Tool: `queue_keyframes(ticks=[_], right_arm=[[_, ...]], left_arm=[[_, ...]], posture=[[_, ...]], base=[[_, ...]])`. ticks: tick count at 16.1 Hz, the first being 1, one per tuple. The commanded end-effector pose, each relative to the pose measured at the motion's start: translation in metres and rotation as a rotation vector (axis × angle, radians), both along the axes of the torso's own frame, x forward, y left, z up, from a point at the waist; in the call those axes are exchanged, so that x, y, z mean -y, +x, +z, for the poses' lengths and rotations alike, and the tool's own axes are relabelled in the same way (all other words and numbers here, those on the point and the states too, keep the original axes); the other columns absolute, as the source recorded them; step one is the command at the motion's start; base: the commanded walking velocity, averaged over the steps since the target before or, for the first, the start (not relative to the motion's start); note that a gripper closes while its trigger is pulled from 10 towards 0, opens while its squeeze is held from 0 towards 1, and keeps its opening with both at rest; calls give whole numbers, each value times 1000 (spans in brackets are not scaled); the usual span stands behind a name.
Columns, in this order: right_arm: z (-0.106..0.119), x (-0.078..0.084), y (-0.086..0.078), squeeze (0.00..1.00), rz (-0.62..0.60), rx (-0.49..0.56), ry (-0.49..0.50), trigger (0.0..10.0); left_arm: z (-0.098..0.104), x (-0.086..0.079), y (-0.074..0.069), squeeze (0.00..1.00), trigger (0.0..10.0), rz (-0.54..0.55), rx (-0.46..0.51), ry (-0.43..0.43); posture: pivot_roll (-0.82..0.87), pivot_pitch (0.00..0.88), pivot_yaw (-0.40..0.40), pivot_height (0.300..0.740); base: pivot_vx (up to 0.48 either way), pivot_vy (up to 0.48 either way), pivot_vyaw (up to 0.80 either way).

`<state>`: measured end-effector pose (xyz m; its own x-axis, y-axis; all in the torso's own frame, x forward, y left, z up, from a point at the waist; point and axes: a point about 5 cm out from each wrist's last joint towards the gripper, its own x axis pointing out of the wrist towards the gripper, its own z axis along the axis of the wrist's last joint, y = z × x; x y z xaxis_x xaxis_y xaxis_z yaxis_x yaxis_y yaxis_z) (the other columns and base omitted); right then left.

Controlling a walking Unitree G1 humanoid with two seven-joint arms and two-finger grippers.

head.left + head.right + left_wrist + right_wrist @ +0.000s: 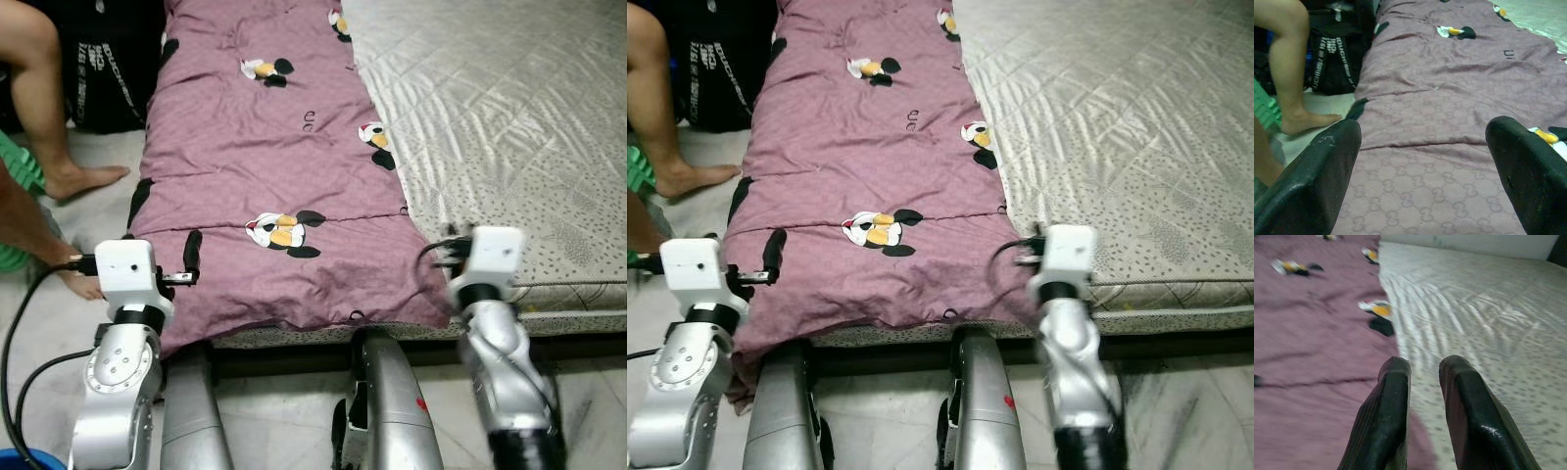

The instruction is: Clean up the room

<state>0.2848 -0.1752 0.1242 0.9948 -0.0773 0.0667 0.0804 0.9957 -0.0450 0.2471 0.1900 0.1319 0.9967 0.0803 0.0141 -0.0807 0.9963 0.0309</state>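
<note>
A purple quilt (265, 147) printed with cartoon figures lies lengthwise over the left part of the grey-white mattress (509, 108). My left gripper (1425, 132) hovers over the quilt's near left corner, open wide, with nothing between its fingers (192, 251). My right gripper (1425, 364) is at the quilt's near right corner, where purple cloth meets bare mattress. Its two black fingers (1391, 406) stand close together with only a narrow slit between them. No cloth is caught between them.
A person's bare legs and foot (73, 176) stand on the floor left of the bed, beside a black bag (108, 69). Something green (20, 171) lies at the far left. The bed's near edge (568, 318) is just before my legs.
</note>
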Motion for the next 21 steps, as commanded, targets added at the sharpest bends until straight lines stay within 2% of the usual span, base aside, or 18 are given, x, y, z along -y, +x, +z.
queue_keyframes(ticks=[1,2,6,7,8,16,18,21], right_arm=[[7,2,-1,0,-11,11,0,10000],[13,-2,0,0,4,22,25,10000],[23,-5,3,0,29,35,1,10000],[26,-6,4,847,27,36,8,10000],[26,-6,4,1000,25,34,13,10000],[20,-3,1,1000,-8,3,1,10000],[20,-3,1,1000,-6,0,2,10000],[16,1,3,1000,-19,-11,-9,10000]], left_arm=[[-2,1,0,0,10000,-4,0,-9],[-3,2,0,0,10000,-1,-2,-15],[-7,3,-1,0,10000,1,-8,-20],[-9,2,-3,0,10000,8,-13,-24],[-10,3,-3,0,10000,8,-15,-25],[-12,3,-2,0,10000,-2,-21,-26],[-13,4,-2,0,10000,-5,-30,-28],[-13,17,2,0,10000,-52,-47,-56]], posture=[[-20,102,-48,555],[-22,102,-48,570],[-29,105,-56,610],[-31,106,-58,625],[-31,106,-58,635],[-31,104,-57,735],[-30,101,-58,740],[-33,87,-60,740]], base=[[0,0,0],[0,0,0],[0,0,0],[0,0,0],[0,0,0],[0,0,0],[0,0,0],[0,0,0]])
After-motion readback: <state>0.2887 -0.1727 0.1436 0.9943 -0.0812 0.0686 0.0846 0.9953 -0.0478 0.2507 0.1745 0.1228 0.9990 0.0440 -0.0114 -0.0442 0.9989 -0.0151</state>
